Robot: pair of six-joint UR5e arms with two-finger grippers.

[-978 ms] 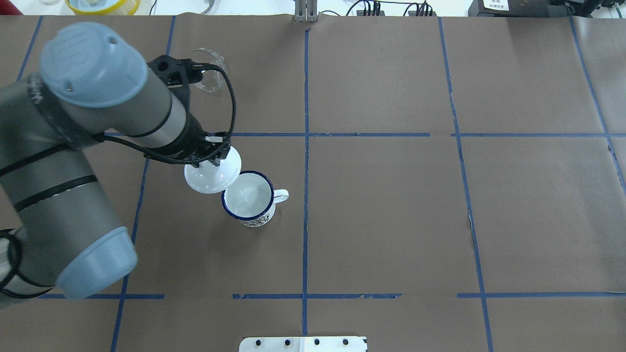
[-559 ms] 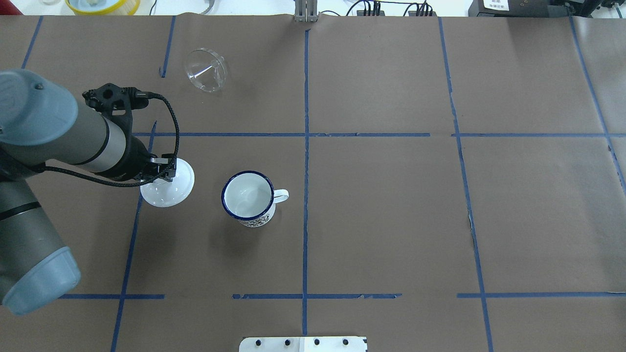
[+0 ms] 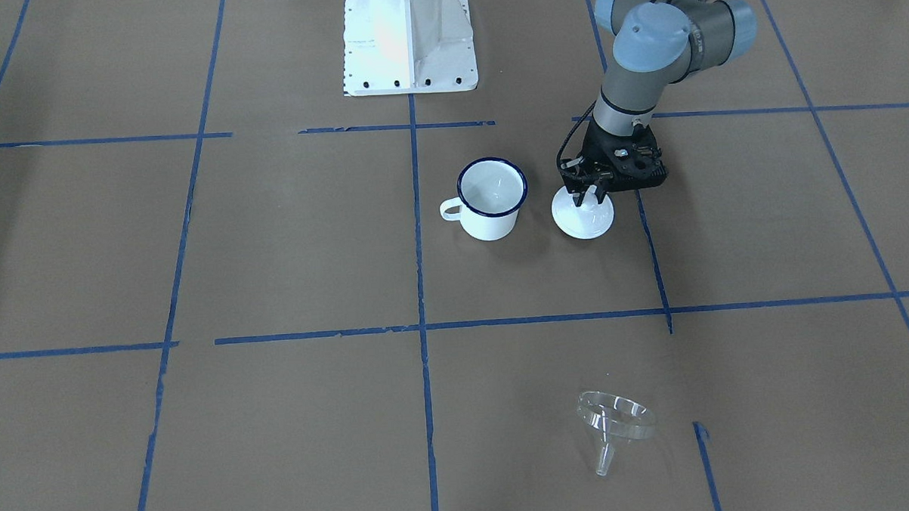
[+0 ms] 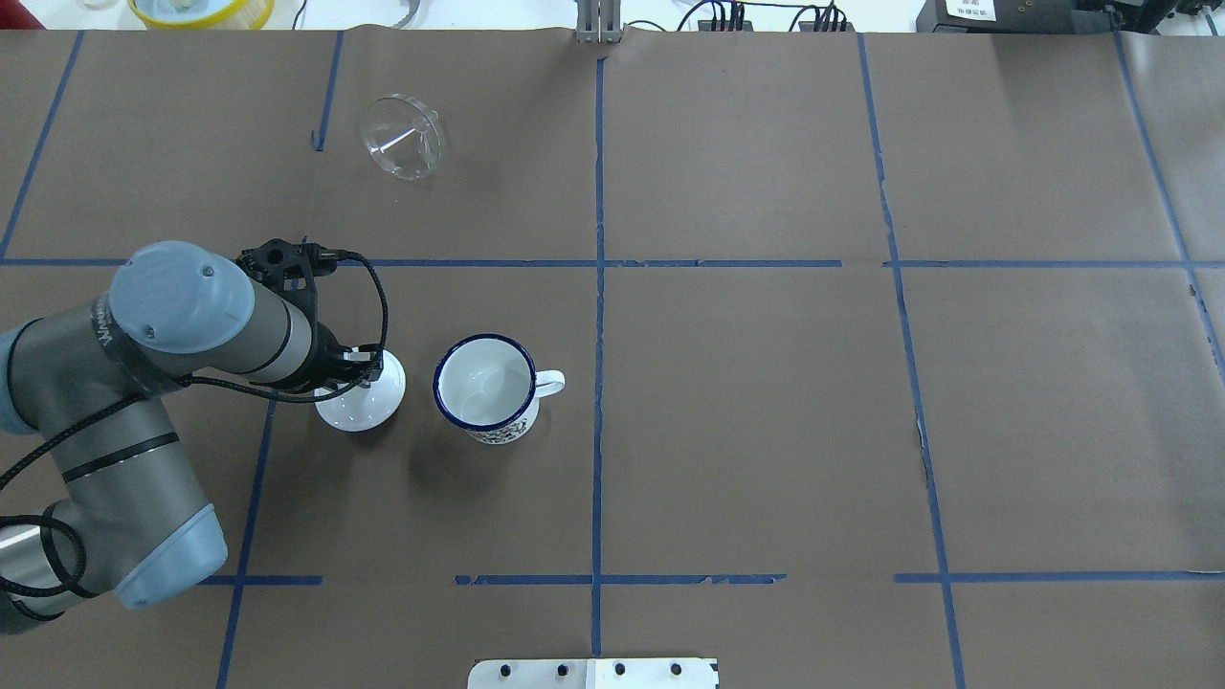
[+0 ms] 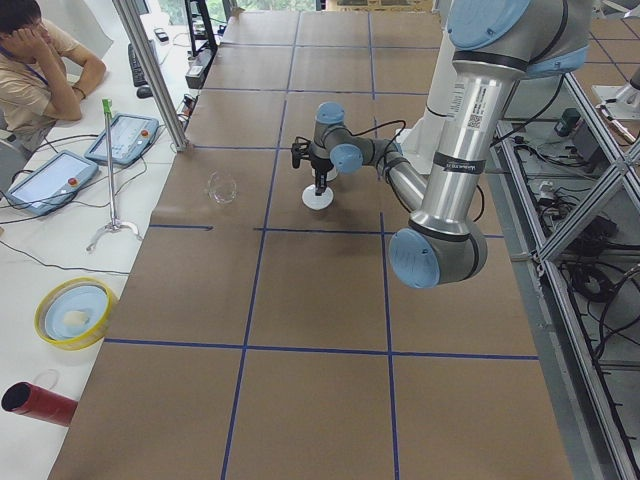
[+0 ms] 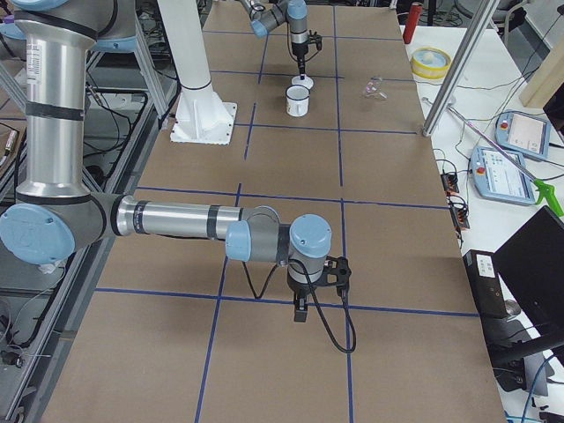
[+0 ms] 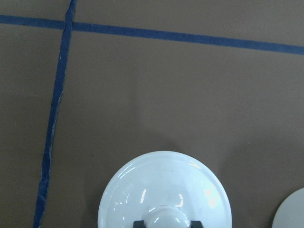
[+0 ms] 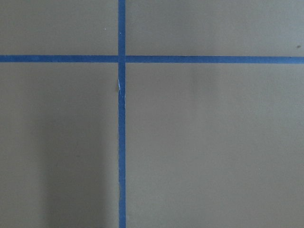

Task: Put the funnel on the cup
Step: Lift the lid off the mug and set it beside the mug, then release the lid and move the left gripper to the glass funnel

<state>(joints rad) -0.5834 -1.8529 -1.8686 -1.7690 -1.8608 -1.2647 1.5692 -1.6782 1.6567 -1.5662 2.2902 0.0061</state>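
Left pincer [image 3: 585, 196] stands straight down over the round white lid [image 3: 583, 219], and its two fingers [image 7: 138, 223] are closed on the knob of the lid. The lid is at the surface [image 4: 766, 431] or just above it; I cannot tell if it already touches. It is just beside the enamel mug [image 3: 492, 201], on the robot's left side of it, with a small gap between them. The mouth of the mug is open and nothing is in it.

I judge that the step in hand is to put the lid aside. To do it well, the arm should lower until the lid lies flat, then open the fingers and rise straight up, so the knob is not dragged and the lid does not slide against the mug.

The clear funnel [image 3: 613, 420] lies on its side, well apart from the mug, on the far part of the surface and not far from its far edge. Its stem points away from the robot. Glass like this is probably slippery, so the wide rim looks the better place to take it.

Between the lid and the funnel I see only brown paper with blue tape lines [image 4: 598, 287]. The handle of the mug points toward the robot's right, away from the lid.

The right pincer [image 6: 301, 308] hangs over the other end of the surface, and I cannot tell if it is open or closed.
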